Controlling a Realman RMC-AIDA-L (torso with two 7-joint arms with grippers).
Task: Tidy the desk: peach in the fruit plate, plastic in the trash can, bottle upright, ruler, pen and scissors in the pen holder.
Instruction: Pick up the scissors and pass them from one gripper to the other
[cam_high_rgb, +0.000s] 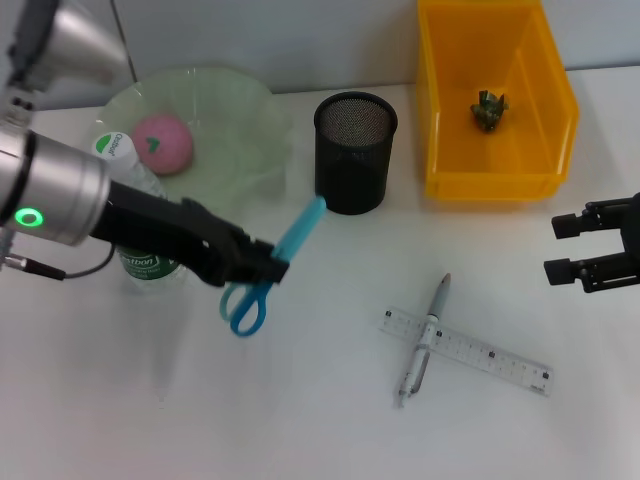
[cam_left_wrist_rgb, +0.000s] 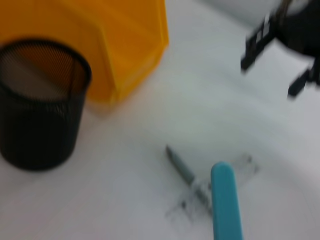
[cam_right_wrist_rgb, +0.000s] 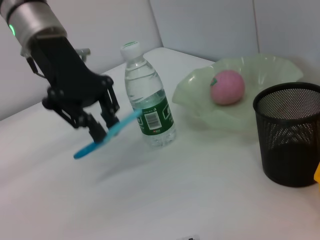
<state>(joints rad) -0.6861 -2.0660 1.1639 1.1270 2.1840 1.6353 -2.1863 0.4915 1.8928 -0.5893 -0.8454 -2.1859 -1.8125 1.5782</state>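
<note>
Left tool (cam_high_rgb: 268, 268) pinching the blue scissors (cam_high_rgb: 275, 265) mid-body, held off the tabletop (cam_high_rgb: 300, 420), blade tip angled toward the pen holder (cam_high_rgb: 355, 152) just beyond. Pen (cam_high_rgb: 424, 338) lies across the ruler (cam_high_rgb: 466, 351), nearer its left end. Bottle (cam_right_wrist_rgb: 148, 96) upright just behind the left tool. Peach (cam_high_rgb: 162, 143) in the plate (cam_high_rgb: 240, 120). Plastic wad (cam_high_rgb: 490, 110) in the yellow bin (cam_high_rgb: 495, 180). Right tool (cam_high_rgb: 565, 248) spread, holding nothing, far right.

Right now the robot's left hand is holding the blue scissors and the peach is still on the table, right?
Not quite. The left gripper does hold the blue scissors, but the peach already lies in the green fruit plate, as the head view shows.
</note>
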